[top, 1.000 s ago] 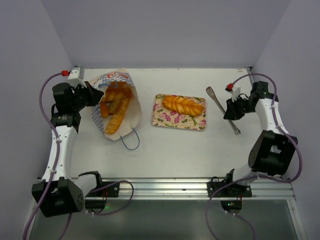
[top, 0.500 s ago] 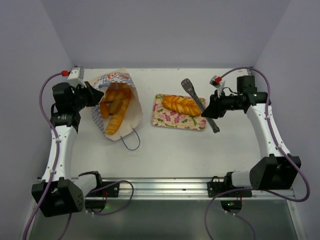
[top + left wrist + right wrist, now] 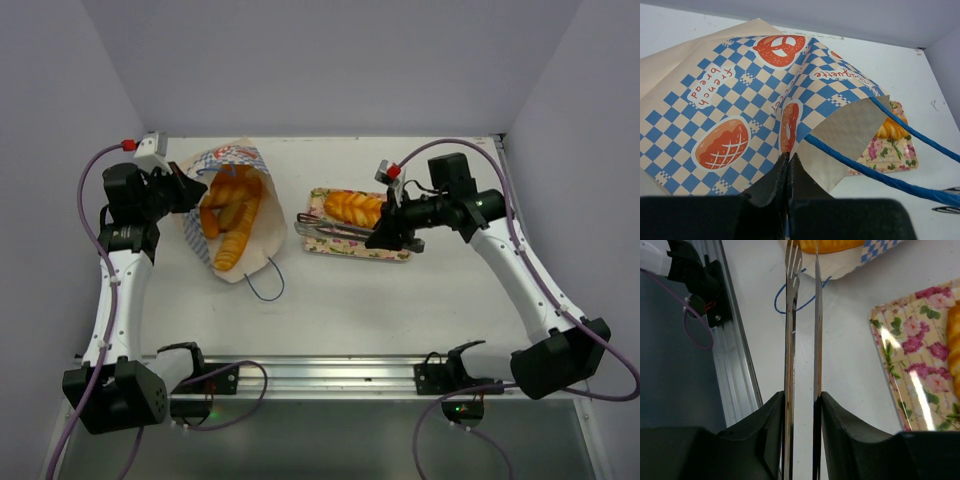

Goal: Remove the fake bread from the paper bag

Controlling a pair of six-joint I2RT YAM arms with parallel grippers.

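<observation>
Two arms at work over the white surface (image 3: 400,300). The left claw (image 3: 788,162) is clenched on the paper edge at the mouth of the paper bag (image 3: 266,226), pinching it shut-fingered and holding the opening up. The bag lies on its side at the left of the surface, checkered side up, mouth gaping. Several pieces of fake bread (image 3: 232,215) sit inside it, golden-orange, packed side by side. A blue cord handle (image 3: 262,280) loops out onto the surface at the bag's near edge. One braided loaf (image 3: 352,208) is already out, lying on the floral tray (image 3: 345,243) just right of the bag. The right claw (image 3: 801,407) is grasping a pair of metal tongs (image 3: 330,229), one finger pressed on each arm. The tongs stick out leftward, high over the tray, tips pointing at the bag, arms slightly apart, nothing between them.
</observation>
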